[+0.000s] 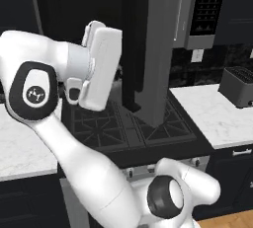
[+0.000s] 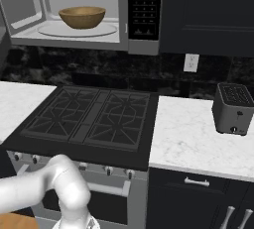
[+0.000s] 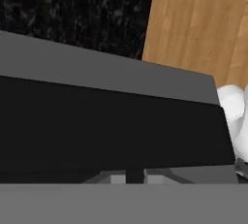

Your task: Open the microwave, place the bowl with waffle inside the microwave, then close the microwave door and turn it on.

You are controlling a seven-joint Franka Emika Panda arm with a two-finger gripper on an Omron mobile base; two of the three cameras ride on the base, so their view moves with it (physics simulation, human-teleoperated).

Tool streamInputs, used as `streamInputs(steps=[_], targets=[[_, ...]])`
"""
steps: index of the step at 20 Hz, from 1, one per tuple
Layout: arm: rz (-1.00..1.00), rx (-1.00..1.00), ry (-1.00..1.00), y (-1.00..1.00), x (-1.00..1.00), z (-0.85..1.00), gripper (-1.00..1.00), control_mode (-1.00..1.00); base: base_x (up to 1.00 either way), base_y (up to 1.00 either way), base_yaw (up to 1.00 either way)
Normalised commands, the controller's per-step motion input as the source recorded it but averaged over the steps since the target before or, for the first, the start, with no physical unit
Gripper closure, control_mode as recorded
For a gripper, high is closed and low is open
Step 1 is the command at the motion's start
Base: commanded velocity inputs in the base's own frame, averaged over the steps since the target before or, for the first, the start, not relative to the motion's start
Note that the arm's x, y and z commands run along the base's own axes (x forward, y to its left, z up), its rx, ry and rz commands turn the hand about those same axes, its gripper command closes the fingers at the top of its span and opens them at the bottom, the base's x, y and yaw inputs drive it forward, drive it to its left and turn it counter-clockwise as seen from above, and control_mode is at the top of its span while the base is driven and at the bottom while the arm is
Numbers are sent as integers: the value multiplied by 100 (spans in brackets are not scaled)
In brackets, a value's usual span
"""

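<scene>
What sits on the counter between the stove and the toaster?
Nothing. In the right base view the white marble counter lies bare between the stove and the toaster.

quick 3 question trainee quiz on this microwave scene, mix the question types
1. True or false: the bowl sits inside the microwave.
2. The microwave door is: A) open B) shut
3. What small appliance stands on the counter right of the stove?

Key: 1 true; 2 A; 3 the toaster.
</scene>
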Motion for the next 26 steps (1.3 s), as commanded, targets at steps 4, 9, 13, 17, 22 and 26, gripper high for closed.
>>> streamInputs(steps=[4, 9, 13, 17, 22, 26], targets=[[34, 10, 25, -94, 18, 29, 100, -100, 0, 0, 0], [48, 1, 18, -77, 27, 18, 100, -100, 0, 0, 0], [53, 0, 14, -71, 33, 23, 100, -100, 0, 0, 0], [51, 2, 11, -75, 67, 15, 100, -100, 0, 0, 0], [44, 1, 15, -73, 98, 2, 100, -100, 0, 0, 0], [36, 0, 31, -54, 100, 0, 100, -100, 0, 0, 0]])
